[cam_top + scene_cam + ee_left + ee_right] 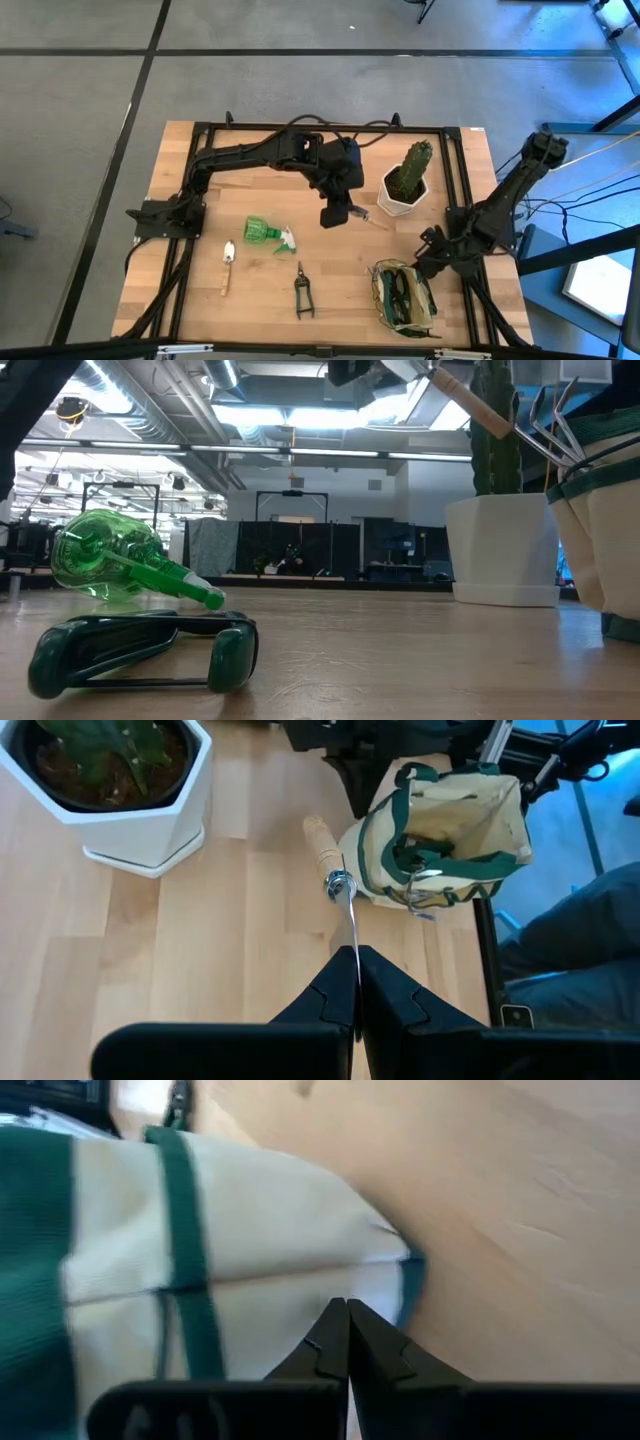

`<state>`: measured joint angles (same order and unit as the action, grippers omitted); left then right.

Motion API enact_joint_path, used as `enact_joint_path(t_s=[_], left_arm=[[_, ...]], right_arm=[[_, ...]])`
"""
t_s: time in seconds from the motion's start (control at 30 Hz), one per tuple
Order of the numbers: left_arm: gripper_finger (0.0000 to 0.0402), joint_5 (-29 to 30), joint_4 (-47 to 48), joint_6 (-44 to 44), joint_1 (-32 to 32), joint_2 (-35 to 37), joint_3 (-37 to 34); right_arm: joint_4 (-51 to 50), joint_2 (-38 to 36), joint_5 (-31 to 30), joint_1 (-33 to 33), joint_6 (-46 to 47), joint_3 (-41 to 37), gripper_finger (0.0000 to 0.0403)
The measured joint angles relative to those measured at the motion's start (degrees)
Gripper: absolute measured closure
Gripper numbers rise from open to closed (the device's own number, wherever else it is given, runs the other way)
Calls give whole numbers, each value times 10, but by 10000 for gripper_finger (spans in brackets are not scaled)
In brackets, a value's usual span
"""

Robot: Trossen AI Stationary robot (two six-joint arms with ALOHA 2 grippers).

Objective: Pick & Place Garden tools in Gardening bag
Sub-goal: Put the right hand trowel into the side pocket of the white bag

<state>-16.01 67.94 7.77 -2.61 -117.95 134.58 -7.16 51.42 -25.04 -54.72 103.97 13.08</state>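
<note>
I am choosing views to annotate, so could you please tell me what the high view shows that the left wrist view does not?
Only the high view shows the green spray bottle, a trowel and pruning shears lying on the table, plus the right gripper beside the bag.

Only the left wrist view shows the left gripper with jaws shut on a trowel blade.

Both show the gardening bag and the white cactus pot.

left arm stretched across the frame's middle, left gripper (336,214) clamped tight; right arm folded at right edge, right gripper (424,262) closed too
</note>
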Motion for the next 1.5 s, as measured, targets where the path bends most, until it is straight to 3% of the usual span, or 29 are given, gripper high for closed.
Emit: enact_joint_path(t_s=[0.2,0.67,1.1,1.3,1.5], left_arm=[[400,-4,0,-4,-6,0,0],[400,-1,0,-19,-7,0,0],[400,-1,0,-36,-8,0,0],[400,-5,11,-46,-9,0,0],[400,-6,89,-98,-9,0,0]], right_arm=[[40,0,37,58,-73,0,401],[106,11,186,192,-213,0,401],[298,153,312,259,-283,1,401],[302,211,357,296,-339,46,401],[301,285,399,322,-377,113,401]])
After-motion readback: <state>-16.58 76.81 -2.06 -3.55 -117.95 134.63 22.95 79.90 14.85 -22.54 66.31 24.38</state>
